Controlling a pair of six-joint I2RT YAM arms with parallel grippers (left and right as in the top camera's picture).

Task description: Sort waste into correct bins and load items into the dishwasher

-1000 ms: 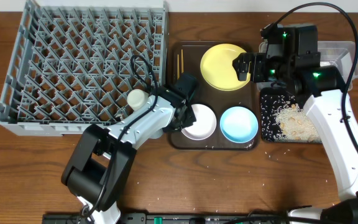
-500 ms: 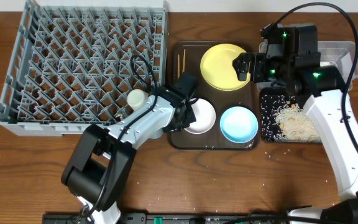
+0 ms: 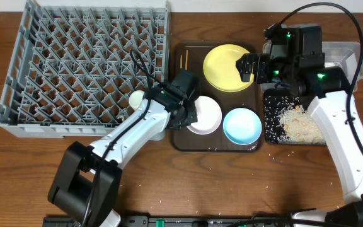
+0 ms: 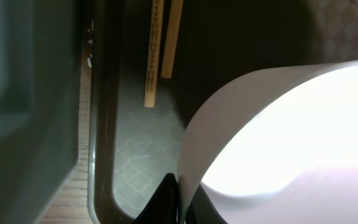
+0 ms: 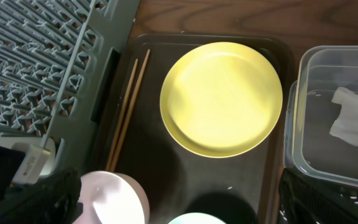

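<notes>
White bowl point(image 3: 205, 115) is hanging tilted, only its rim pinched by the left claw point(image 3: 186, 117), risking a slip. Right claw point(image 3: 246, 67) is hovering spread.

No legible text, label, brand, number or sign on anything here.

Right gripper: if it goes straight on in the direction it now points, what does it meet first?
Most likely the yellow plate: the open right gripper hangs over its edge, aimed down at it. How high above it is unclear.
</notes>
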